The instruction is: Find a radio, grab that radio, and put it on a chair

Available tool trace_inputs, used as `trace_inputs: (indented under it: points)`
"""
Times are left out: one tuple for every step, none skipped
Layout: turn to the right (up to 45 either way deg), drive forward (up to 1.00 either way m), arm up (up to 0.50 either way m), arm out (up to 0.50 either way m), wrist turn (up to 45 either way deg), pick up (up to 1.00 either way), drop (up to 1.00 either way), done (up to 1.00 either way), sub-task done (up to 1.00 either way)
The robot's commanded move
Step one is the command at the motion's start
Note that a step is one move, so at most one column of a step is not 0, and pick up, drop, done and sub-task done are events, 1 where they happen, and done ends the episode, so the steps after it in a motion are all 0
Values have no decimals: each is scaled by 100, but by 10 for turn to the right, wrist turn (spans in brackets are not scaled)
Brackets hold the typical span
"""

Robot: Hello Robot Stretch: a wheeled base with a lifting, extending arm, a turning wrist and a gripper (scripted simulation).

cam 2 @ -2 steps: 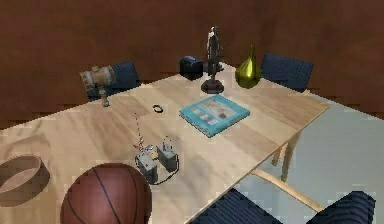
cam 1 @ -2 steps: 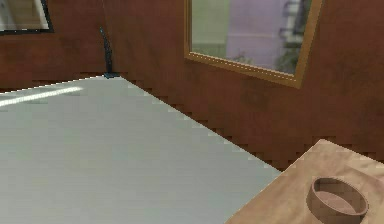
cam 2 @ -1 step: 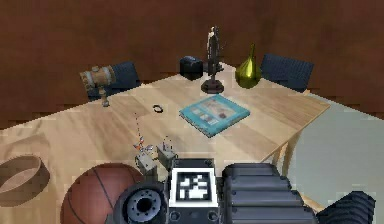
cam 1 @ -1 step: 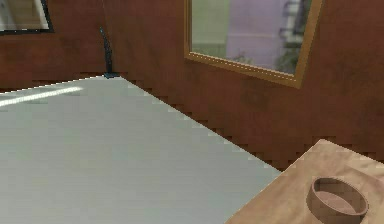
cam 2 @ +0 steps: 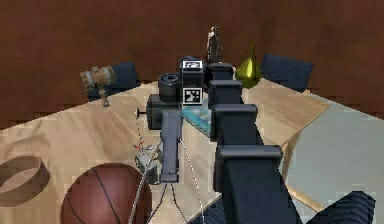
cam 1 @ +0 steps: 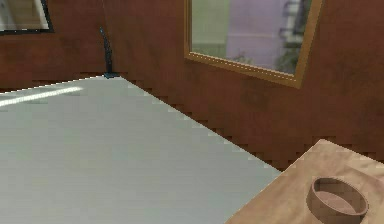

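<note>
Wooden surface [cam 2: 80, 130] carries a teal slab [cam 2: 198, 118] beside the tool [cam 2: 158, 150], possibly the radio; whether the tool holds anything I cannot tell. Likely rigid, lightish: grip across its narrow body.

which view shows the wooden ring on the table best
The forward view: the wooden ring lies nearly whole on the table, with its rim and hollow plain to see. The arm side view catches the ring at its left edge, cut off by the frame, next to a brown ball.
</note>
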Motion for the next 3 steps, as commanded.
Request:
trace_inputs:
  points:
    - [0, 0, 0, 0, 450, 0, 0, 0, 0]
    - [0, 0, 0, 0, 450, 0, 0, 0, 0]
    - [0, 0, 0, 0, 450, 0, 0, 0, 0]
